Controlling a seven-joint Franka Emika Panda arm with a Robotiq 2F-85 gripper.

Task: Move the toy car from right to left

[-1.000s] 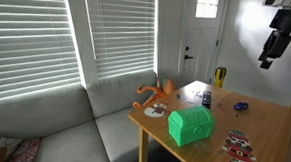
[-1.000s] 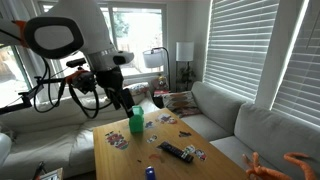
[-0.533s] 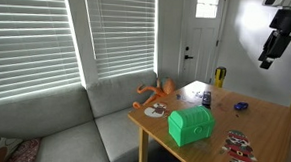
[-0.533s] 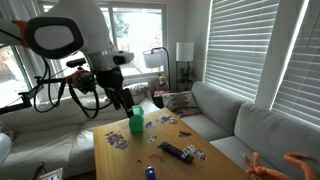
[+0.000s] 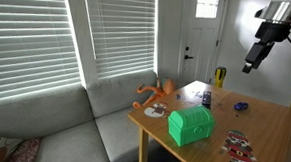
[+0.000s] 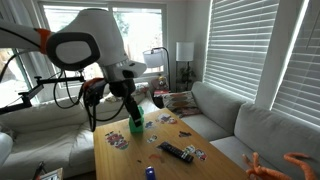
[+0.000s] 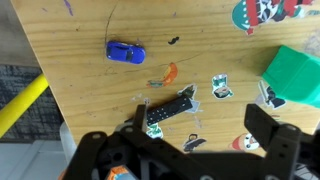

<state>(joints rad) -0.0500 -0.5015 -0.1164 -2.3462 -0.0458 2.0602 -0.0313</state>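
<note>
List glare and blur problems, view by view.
In an exterior view, the door window is blown out white. In an exterior view, bright windows backlight the room; the toy car is a tiny blue speck. Wrist view: toy car sharp, end effector a dark foreground silhouette.

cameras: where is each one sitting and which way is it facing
Exterior view: beside the table, facing sofa and blinds; only the raised gripper shows.
Exterior view: off the table's end, facing a window; only part of the arm shows.
Wrist view: above the table, looking down; fingers at the bottom.
Shared: all three show the green box and toy car.
</note>
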